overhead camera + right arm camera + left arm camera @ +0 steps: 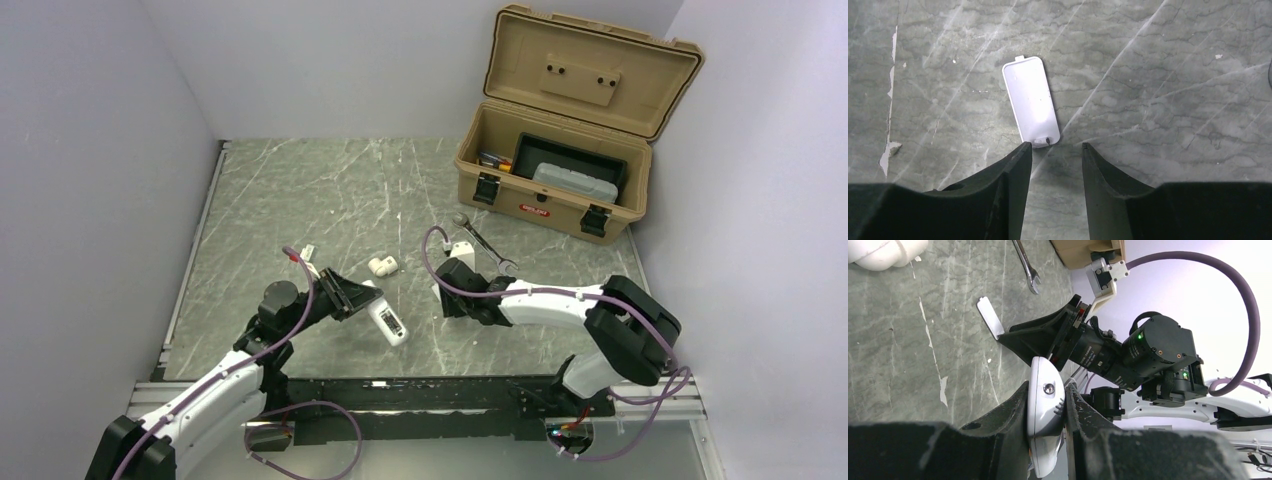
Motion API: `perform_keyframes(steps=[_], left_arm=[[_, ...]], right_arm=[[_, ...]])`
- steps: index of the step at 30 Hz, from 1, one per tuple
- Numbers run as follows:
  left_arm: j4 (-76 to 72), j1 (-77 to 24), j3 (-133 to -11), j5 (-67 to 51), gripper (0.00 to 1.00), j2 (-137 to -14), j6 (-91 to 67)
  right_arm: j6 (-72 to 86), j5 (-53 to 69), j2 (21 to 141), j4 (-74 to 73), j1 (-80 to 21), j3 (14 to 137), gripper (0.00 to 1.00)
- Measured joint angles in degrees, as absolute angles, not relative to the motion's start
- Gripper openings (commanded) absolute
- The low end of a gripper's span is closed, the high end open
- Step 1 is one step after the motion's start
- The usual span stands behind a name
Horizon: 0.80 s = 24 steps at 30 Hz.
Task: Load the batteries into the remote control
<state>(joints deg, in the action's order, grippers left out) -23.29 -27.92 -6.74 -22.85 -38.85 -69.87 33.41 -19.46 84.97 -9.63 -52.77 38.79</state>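
Gripping remote control [1044, 410] by one end, left gripper [1046, 390] jaws narrow, shut on it; remote low over table [290, 200], front-centre. Right gripper [1055, 147] jaws parted, holding nothing, tips just beside narrow end of white battery cover [1030, 102] lying flat. Open marble toward far left. Pipe fitting [382, 265] just beyond remote. Wrench [482, 243] just behind right gripper. Open toolbox [560, 190] in far right corner, well apart. Walls hem both sides.

The left hand [1047, 388] hides part of the remote control [1044, 412].
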Motion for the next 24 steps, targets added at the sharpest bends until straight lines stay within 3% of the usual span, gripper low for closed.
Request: perform_keyframes(steps=[14, 24], left_arm=[[-23.33, -27.83, -6.57, -23.11, 0.0, -38.85, -69.87], [-24.23, -27.42, -6.33, -23.51, 0.0, -40.27, -69.87]], right_arm=[[31.62, -19.0, 86.67, -7.38, -52.16, 39.27, 0.37], [30.26, -17.98, 87.7, -6.35, -52.8, 39.86, 0.24]])
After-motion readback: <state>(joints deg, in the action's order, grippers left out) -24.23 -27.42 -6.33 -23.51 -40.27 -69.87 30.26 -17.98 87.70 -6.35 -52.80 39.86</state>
